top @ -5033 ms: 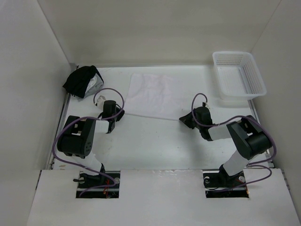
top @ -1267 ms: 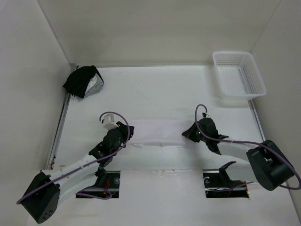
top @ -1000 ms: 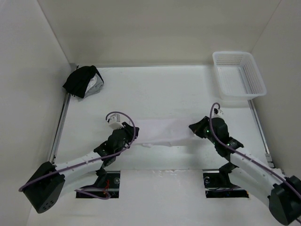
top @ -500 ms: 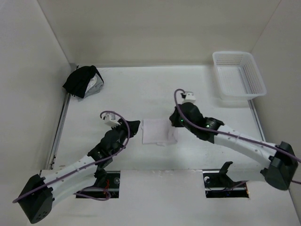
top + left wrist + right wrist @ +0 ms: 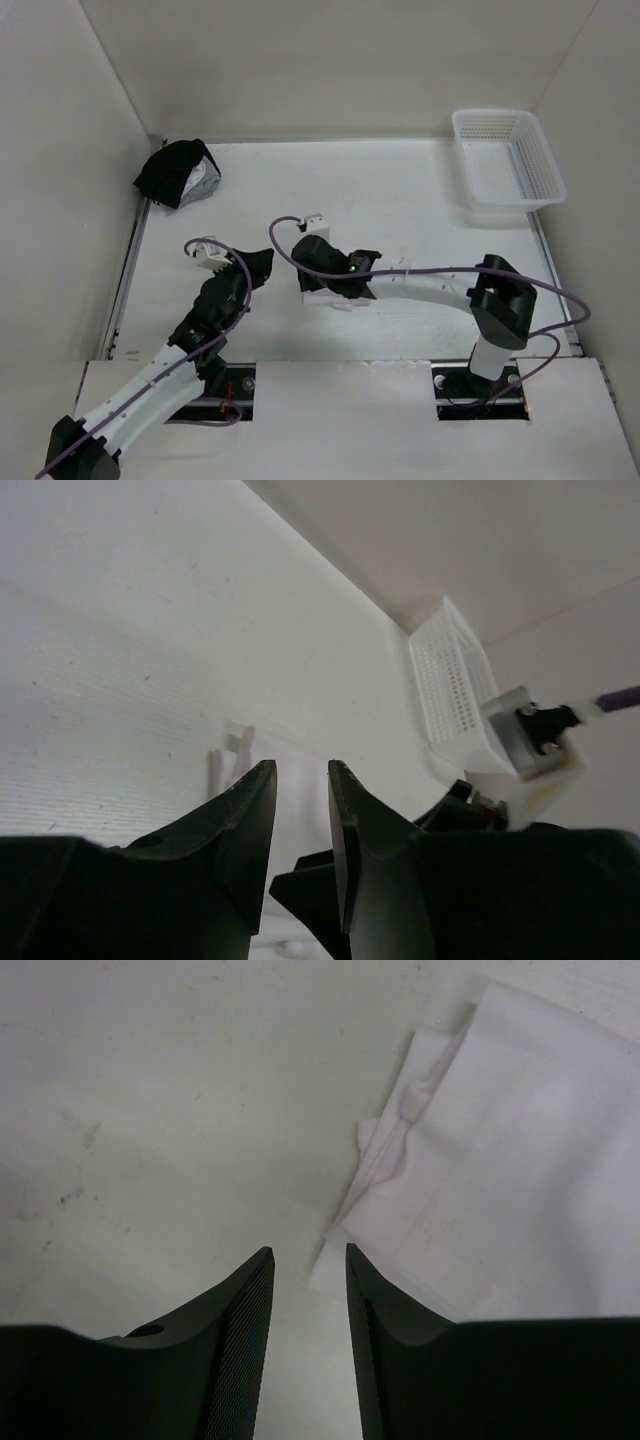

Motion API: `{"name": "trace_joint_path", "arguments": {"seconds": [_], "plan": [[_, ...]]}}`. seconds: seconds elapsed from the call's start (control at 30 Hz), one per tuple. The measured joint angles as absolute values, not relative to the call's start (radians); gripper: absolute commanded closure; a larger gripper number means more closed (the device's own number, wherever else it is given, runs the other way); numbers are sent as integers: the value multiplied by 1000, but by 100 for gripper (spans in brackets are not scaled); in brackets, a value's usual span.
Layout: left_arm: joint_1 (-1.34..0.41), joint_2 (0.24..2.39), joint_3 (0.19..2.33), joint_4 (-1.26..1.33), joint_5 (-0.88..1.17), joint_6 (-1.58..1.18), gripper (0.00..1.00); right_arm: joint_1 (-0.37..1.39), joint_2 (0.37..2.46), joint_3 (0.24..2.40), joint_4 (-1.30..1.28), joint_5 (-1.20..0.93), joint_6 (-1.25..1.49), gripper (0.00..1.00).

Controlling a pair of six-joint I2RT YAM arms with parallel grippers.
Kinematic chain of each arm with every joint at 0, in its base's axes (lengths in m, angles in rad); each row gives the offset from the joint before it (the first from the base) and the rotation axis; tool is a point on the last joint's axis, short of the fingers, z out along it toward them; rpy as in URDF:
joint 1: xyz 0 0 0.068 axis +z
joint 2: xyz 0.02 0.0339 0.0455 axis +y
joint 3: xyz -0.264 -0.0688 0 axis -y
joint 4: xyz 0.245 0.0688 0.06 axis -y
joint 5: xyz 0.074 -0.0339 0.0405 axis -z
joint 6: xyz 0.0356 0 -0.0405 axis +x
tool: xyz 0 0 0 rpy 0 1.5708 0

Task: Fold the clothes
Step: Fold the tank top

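Observation:
The clothes (image 5: 322, 294) are one thin white garment lying folded into a small pad at mid table, mostly under my right arm. In the right wrist view the clothes (image 5: 510, 1150) show stacked layers with a wrinkled left edge. My right gripper (image 5: 306, 272) hovers at that left edge. Its jaws are open and hold nothing (image 5: 308, 1255). My left gripper (image 5: 266, 263) sits just left of the pad, apart from it. In its own view the left gripper (image 5: 300, 770) is open and empty, with the clothes (image 5: 243, 752) beyond its tips.
A white plastic basket (image 5: 497, 213) stands at the back right, also seen as the basket (image 5: 447, 675) in the left wrist view. A black-and-grey cloth bundle (image 5: 178, 172) lies in the back left corner. White walls close in the table on three sides.
My right arm swept left across the table, carrying the garment's right end over onto its left part, then opened and let go. My left gripper drew back to the left.

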State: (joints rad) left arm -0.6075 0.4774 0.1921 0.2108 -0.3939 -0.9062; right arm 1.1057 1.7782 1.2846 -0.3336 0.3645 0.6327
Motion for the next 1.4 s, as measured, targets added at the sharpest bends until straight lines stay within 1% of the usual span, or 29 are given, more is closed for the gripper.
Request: {"name": "trace_joint_path", "arguments": {"seconds": [0.03,0.07,0.17,0.2,0.23,0.37,0.53,0.63,0.73,0.83,0.93,1.03,1.1,1.17,1.3,1.4], "plan": [[-605,499,192,213,-388,-908,74,1109,1761,1270,-324,361,633,59],[-604,529,194,214,-382,-909,74,1108,1735,1246,-315,360,633,62],[-618,647,197,251,-359,-916,74,1068,1599,1117,-265,352,645,85],[-628,687,199,268,-353,-917,74,1043,1556,1076,-248,345,653,91],[-643,735,204,290,-347,-919,74,1010,1515,1034,-224,337,663,94],[-716,928,241,382,-319,-919,74,909,1446,892,-96,307,701,96],[-780,1177,307,533,-282,-919,74,905,1443,695,56,253,765,96],[-776,1315,320,606,-251,-928,75,905,1443,603,122,237,809,96],[-759,1393,320,622,-229,-945,75,905,1443,533,201,235,859,96],[-737,1403,311,628,-223,-958,75,905,1455,483,300,234,907,93],[-716,1386,293,640,-223,-970,75,905,1472,458,379,232,940,87],[-705,1300,258,615,-225,-976,74,906,1466,440,413,230,957,76],[-704,1201,240,578,-232,-976,73,907,1433,432,410,227,957,66],[-704,1102,236,535,-243,-974,70,908,1359,424,384,222,941,58],[-691,916,236,407,-280,-952,62,903,1115,426,344,221,878,47],[-653,824,236,285,-308,-921,57,858,934,426,341,228,815,44]]}}
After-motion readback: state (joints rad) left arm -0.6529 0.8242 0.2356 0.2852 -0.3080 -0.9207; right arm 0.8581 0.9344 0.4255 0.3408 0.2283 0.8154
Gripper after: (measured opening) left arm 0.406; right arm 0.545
